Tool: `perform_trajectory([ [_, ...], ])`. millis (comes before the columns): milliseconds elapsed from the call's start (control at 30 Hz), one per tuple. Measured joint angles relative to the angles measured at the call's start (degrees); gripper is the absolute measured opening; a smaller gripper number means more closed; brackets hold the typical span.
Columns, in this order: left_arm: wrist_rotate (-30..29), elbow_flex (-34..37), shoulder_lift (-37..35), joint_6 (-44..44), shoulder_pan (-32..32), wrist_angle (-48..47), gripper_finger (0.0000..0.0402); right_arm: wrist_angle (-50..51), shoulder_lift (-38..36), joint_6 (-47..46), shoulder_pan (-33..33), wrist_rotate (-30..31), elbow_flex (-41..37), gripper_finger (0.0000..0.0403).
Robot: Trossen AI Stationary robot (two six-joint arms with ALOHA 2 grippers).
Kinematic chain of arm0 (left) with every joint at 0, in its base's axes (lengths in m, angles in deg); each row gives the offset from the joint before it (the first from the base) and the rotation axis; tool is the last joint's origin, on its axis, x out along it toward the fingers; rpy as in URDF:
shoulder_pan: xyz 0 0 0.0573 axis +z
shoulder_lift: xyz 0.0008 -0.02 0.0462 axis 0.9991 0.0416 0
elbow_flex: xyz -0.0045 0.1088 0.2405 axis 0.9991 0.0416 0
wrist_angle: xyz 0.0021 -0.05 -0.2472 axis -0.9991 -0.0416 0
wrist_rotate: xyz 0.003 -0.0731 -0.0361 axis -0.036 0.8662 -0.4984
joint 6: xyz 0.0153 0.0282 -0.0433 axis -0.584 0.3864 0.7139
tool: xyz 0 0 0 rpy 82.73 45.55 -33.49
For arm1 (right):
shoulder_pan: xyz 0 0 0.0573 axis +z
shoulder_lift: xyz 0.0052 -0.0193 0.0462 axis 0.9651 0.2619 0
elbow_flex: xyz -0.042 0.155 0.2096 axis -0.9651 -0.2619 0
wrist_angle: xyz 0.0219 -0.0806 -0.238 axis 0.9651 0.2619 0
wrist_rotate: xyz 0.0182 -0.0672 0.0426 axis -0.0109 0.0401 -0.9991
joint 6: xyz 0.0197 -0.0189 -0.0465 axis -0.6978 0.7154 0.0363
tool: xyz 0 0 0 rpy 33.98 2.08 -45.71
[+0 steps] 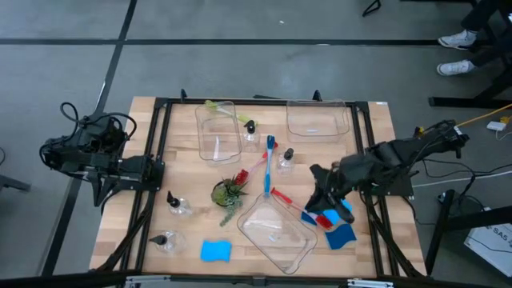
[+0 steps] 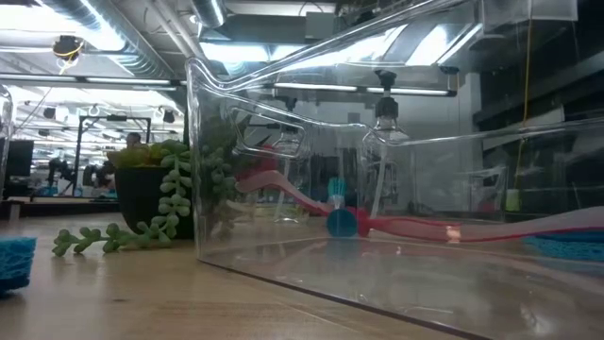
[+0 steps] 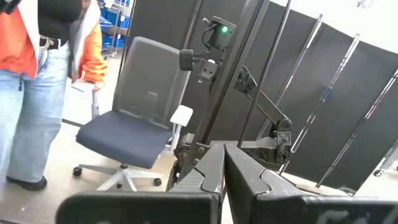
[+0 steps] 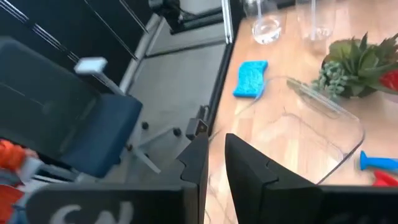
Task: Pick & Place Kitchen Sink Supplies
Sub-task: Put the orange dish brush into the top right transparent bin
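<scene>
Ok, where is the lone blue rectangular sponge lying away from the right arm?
In the high view, the blue rectangular sponge lies near the table's front edge, between a small clear pump bottle and the tilted clear plastic bin.

Left gripper (image 1: 152,170) parked, fingers together; right gripper (image 1: 326,210) lowered.

- The high view looks straight down on the whole table (image 1: 160,144).
- The low view sits at the surface, pressed close against a clear bin (image 2: 377,236).
- The left wrist view faces off the table toward a chair (image 3: 134,124).
- The right wrist view shares that bin (image 4: 311,134) and the plant (image 4: 357,68) with the overhead.
</scene>
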Motion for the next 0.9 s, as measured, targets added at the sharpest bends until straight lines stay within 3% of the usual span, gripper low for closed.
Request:
perform_trajectory([
  [133, 0.0, 0.0, 0.0, 0.0, 0.0, 0.0, 0.0006, 0.0, 1.7, 2.5, 2.8, 3.9, 0.1, 0.0055],
  [400, 0.0, 0.0, 0.0, 0.0, 0.0, 0.0, 0.0006, -0.5, 6.0, 13.5, 3.8, 3.8, 0.2, 0.0055],
  [900, 0.0, 0.0, 0.0, 0.0, 0.0, 0.0, 0.0006, -7.0, 14.6, 19.5, 3.8, 3.9, 0.2, 0.0055],
])
